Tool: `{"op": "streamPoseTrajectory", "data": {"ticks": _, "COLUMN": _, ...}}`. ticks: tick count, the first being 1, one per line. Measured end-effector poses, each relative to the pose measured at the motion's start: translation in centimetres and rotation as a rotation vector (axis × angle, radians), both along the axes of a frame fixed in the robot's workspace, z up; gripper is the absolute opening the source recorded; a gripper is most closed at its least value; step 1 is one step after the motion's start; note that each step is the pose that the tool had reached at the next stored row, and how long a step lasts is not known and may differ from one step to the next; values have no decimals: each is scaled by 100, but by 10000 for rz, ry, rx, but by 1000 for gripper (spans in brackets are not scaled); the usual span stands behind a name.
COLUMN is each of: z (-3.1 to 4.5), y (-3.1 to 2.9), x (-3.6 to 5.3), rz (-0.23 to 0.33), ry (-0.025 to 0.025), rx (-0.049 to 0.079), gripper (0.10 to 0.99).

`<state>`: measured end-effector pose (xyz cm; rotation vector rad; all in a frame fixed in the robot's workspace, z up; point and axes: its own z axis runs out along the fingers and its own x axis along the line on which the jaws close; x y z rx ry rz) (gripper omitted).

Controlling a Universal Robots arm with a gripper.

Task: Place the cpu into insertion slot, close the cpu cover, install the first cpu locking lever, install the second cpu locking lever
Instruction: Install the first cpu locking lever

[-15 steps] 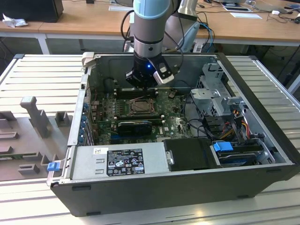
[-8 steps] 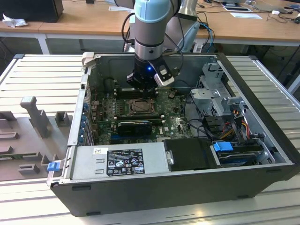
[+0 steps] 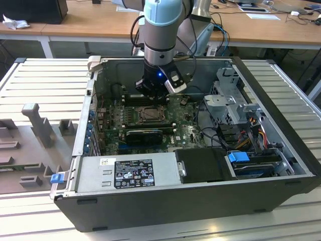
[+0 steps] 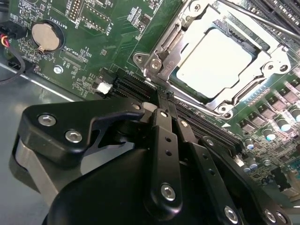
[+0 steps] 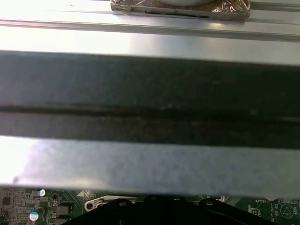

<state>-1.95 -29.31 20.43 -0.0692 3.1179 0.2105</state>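
A lab — slatted metal workbench, wooden desks, opened computer case.

An open black computer case lies on its side on a ribbed grey surface, its green motherboard exposed. Along the case's near edge sits a grey power supply with a white label, and beside it a blue clip on a drive bay. A wooden desk stands behind. In the second wrist view, a round coin battery sits on the board.
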Motion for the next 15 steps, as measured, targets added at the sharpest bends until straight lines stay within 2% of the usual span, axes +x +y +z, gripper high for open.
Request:
{"op": "streamPoseTrajectory", "data": {"ticks": 5, "z": -2, "y": 0, "x": 2, "rz": 0, "ry": 1, "rx": -110, "gripper": 106}}
{"op": "streamPoseTrajectory", "data": {"ticks": 12, "z": -41, "y": -1, "x": 14, "rz": 0, "ry": 4, "rx": -146, "gripper": 106}}
{"op": "streamPoseTrajectory", "data": {"ticks": 14, "z": -18, "y": 1, "x": 19, "rz": -2, "ry": -7, "rx": -110, "gripper": 106}}
{"op": "streamPoseTrajectory", "data": {"ticks": 15, "z": 19, "y": 1, "x": 18, "rz": -1, "ry": -3, "rx": -111, "gripper": 106}}
